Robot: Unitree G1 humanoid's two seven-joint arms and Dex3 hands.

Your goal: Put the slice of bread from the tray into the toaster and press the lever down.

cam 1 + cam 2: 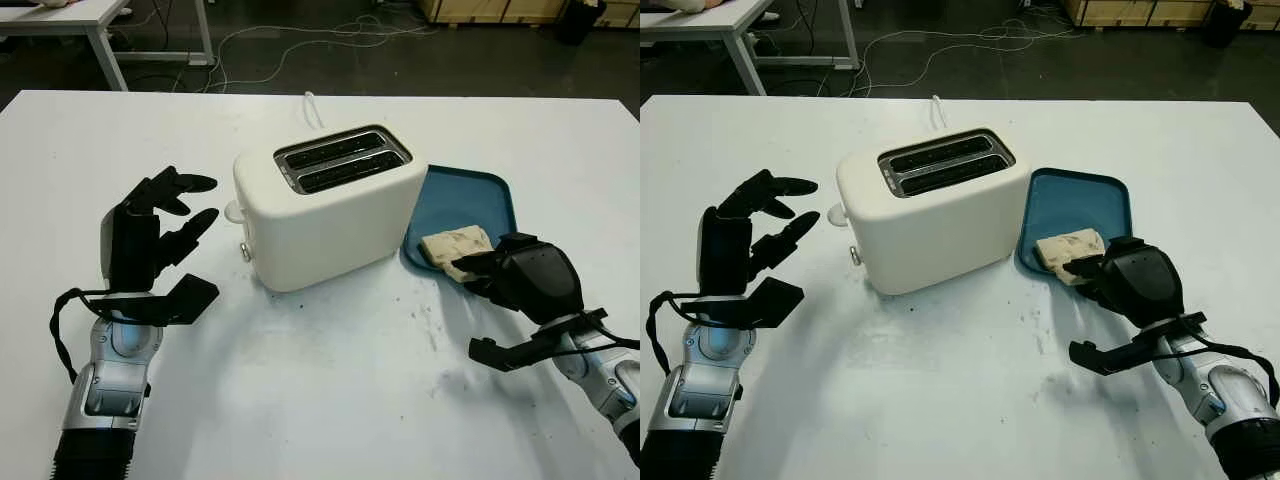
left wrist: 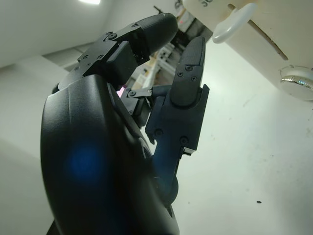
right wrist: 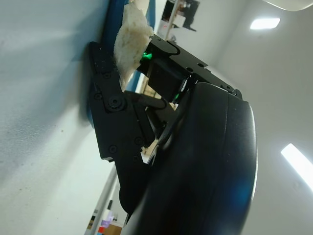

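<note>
- Left eye view: a white table [image 1: 330,400] spreads across the robot's workspace, its surface speckled with dark marks in front of the appliance.
- Cream two-slot toaster [image 1: 330,210] stands near the table's middle, turned at an angle, both slots open to the camera and nothing showing in them.
- Blue tray [image 1: 480,200] lies just to the right of the toaster, its near-left corner close to the toaster's side.
- Left hand [image 1: 165,225] is raised above the table to the left of the toaster, holding nothing and open, its fingertips pointing toward the toaster's end face.
- Right hand [image 1: 490,270] is at the tray's near edge, its fingers [image 3: 110,105] closed on the slice of bread [image 1: 455,247]; the right wrist view shows the slice pinched between black fingers against the tray's blue edge.
- Slice of bread, pale and rough-surfaced, is still on the tray at its near side, partly covered by the right hand.
- Lever [image 2: 234,22], a white tab, projects from a slot in the toaster's end face, seen in the left wrist view just past the left hand's fingertips and apart from them.
- Silver knob [image 2: 298,81] sits lower on that same face.
</note>
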